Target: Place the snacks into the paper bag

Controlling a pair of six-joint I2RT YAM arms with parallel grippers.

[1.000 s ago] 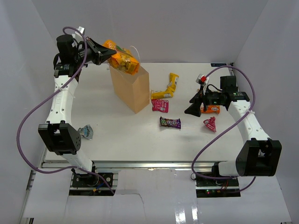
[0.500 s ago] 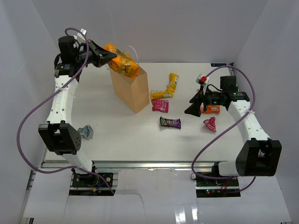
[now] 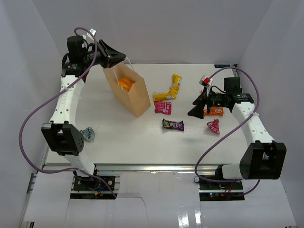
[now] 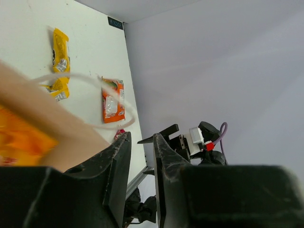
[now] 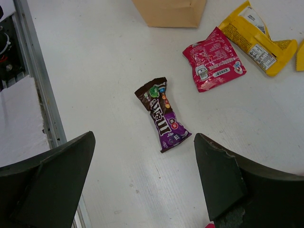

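Note:
The tan paper bag (image 3: 134, 97) stands at the back left of the table, with an orange packet (image 3: 125, 83) lying inside its mouth. My left gripper (image 3: 117, 55) hovers just above the bag's rim, open, with nothing between its fingers. The left wrist view shows the bag's edge (image 4: 52, 124), its white handle (image 4: 111, 89) and the orange packet (image 4: 19, 142) below my left gripper (image 4: 142, 137). Two yellow snacks (image 3: 175, 83) (image 3: 164, 96), a pink one (image 3: 163, 107), a dark brown one (image 3: 173, 125), an orange one (image 3: 214, 111) and a red one (image 3: 213, 126) lie on the table. My right gripper (image 5: 144, 140) hangs wide open above the dark brown packet (image 5: 163, 119).
A small blue-grey object (image 3: 88, 134) lies near the left arm's base. An aluminium rail (image 5: 35, 80) runs along the table's near edge. White walls close in the back and both sides.
My left gripper has opened and the orange-yellow packet has dropped from it into the bag. The left arm shifted slightly right. The right arm has not moved.

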